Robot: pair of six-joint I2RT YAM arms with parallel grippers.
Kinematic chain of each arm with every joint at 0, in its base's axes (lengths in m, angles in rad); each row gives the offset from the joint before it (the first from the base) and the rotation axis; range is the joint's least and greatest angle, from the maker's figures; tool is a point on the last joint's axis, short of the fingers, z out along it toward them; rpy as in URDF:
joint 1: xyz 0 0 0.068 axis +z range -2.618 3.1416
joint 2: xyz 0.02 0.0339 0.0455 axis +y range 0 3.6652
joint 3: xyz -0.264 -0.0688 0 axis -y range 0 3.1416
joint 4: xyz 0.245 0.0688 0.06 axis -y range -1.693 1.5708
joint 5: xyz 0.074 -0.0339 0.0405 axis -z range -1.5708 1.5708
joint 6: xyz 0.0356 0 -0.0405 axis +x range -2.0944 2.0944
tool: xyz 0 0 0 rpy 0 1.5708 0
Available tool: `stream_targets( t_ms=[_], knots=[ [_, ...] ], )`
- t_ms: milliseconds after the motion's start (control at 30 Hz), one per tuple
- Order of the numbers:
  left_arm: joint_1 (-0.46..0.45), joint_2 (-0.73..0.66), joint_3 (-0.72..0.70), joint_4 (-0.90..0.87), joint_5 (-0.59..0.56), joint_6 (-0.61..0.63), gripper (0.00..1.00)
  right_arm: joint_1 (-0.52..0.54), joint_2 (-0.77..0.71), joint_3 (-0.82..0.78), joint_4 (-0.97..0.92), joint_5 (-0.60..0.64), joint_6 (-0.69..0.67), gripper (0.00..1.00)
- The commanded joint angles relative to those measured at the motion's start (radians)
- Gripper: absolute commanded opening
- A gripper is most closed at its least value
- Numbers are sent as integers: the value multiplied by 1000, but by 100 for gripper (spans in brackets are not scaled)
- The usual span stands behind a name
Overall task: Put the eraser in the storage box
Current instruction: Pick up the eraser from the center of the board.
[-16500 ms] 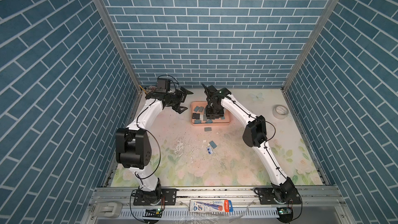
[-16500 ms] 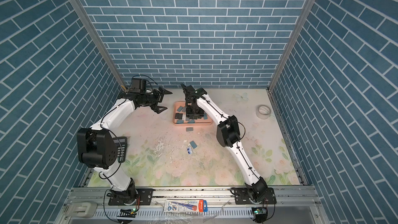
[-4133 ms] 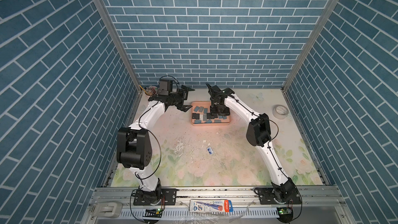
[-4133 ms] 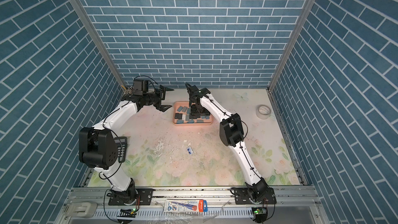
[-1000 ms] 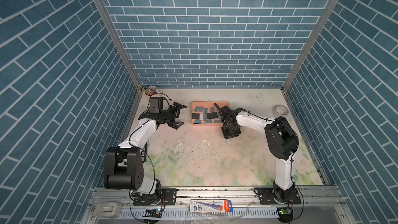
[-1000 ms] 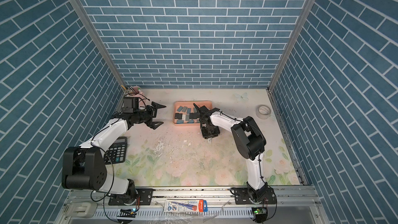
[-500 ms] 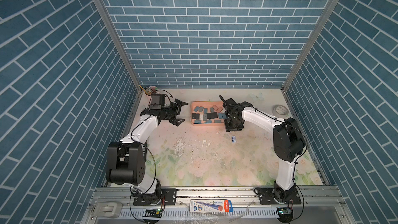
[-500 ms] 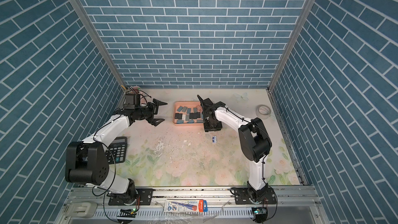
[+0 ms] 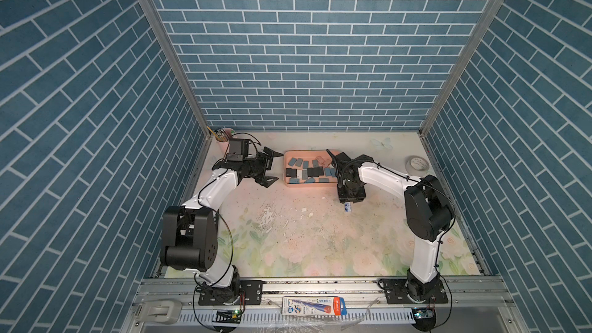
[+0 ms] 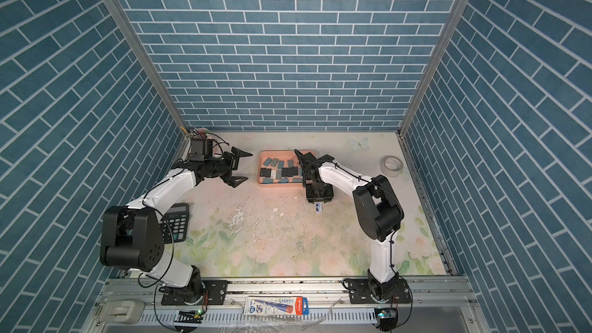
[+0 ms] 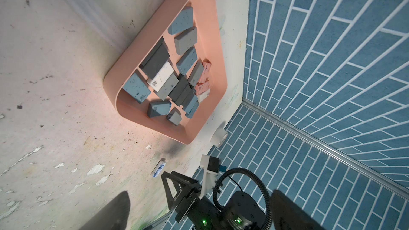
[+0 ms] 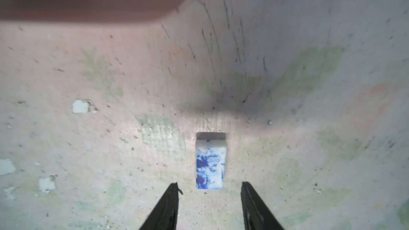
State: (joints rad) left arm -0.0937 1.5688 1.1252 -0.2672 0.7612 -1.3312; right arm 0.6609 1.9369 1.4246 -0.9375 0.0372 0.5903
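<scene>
Presently the eraser lies flat on the worktop, outside the box and just off the box's near right corner. The box itself sits toward the worktop's far edge.

Right gripper: jaws apart, nothing between them. The eraser lies just ahead of the tips, in line with the gap, with no contact seen.
Left gripper: jaws wide apart, empty, beside the box's left end.

Risks, as judged:
- Closing from this stance would catch the eraser's near end at best, and it could pivot or slip out.
- The gap looks about twice as wide as the eraser. A sideways error on descent could land a tip on top and shove it away.
- The eraser is low, so the tips must go nearly to the worktop and could scrape it.
- The box has a low rim and is crowded. A low carry could strike the rim, and a high release could bounce the eraser off the other erasers and out.

View comparison:
- The right wrist view alone shows jaw gap and alignment, but the box there is a blur.
- In both top views the gripper body hides the gap, though the eraser is plainly placed just off the box corner.
- The left wrist view best shows how full the box is.
</scene>
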Motion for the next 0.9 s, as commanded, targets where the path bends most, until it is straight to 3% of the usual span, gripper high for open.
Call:
stream_targets(
  t_ms=[0, 200, 767, 867],
  knots=[
    [-12, 17, 24, -2, 6, 9, 100, 11, -17, -24, -16, 11, 73, 52],
    [-26, 28, 40, -9, 7, 9, 99, 32, 32, -2, -16, -3, 82, 54],
    [-29, 61, 82, -23, 9, 14, 100, 17, 101, -6, 27, 11, 14, 40],
    [-29, 69, 89, -24, 9, 14, 100, 3, 106, -6, 32, 4, 11, 33]
  ],
)
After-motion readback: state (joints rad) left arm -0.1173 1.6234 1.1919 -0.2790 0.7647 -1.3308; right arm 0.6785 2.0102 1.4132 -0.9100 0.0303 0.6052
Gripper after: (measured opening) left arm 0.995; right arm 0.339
